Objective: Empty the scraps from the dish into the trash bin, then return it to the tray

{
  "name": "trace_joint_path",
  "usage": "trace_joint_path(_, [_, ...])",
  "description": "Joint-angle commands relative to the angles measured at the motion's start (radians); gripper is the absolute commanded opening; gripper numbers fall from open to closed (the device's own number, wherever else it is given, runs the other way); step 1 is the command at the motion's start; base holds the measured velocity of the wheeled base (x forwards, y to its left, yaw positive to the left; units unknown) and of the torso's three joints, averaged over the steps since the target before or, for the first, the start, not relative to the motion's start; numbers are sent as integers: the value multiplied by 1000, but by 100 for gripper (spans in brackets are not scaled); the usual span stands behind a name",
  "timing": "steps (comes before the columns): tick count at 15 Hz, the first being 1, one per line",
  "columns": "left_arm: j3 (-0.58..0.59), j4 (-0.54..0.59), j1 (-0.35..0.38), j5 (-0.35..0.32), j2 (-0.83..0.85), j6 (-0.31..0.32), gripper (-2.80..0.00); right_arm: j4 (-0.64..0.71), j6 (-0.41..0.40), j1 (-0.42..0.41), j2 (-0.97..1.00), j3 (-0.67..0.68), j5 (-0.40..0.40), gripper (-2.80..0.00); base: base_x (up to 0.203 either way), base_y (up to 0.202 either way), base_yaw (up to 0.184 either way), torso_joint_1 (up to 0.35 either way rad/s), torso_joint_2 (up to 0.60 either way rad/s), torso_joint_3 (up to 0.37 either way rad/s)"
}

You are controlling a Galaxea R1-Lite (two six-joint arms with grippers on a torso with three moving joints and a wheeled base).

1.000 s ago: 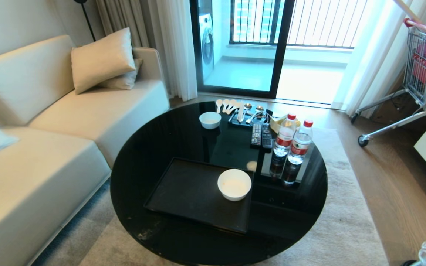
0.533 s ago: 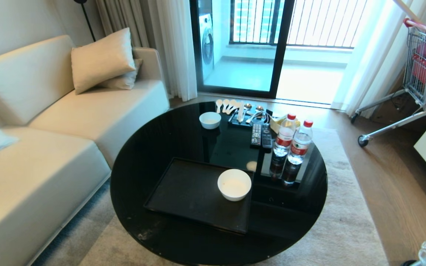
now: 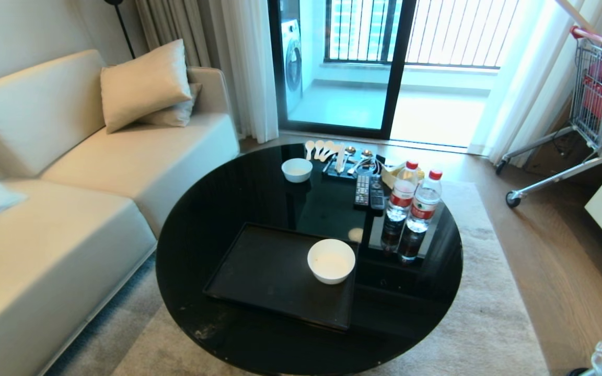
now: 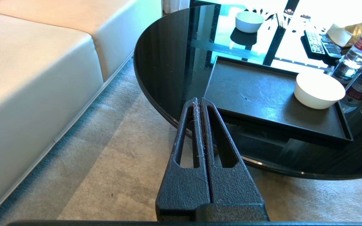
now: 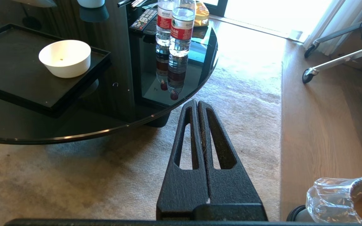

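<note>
**Dish Back on Tray, Both Arms Parked**

Unchanged across the last second in the head view: white dish (image 3: 331, 260) on the black tray's (image 3: 259, 271) right end, apparently emptied bar a speck. Below the table edge, left gripper (image 4: 199, 101) and right gripper (image 5: 197, 103) pressed shut, holding nothing. Bag-lined trash bin (image 5: 338, 201) just beside the right arm. Task seemingly complete.
</note>
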State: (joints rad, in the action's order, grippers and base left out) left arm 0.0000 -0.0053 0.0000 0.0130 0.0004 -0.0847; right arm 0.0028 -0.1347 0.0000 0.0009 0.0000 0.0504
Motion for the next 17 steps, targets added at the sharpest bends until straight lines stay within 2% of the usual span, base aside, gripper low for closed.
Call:
trace_joint_path(1, [0, -1, 0, 1, 0, -1, -280, 0, 9, 0, -1, 0, -1, -280, 0, 0, 0, 0, 0, 0])
trace_joint_path(17, [0, -1, 0, 1, 0, 0, -280, 0, 36, 0, -1, 0, -9, -280, 0, 0, 0, 0, 0, 0])
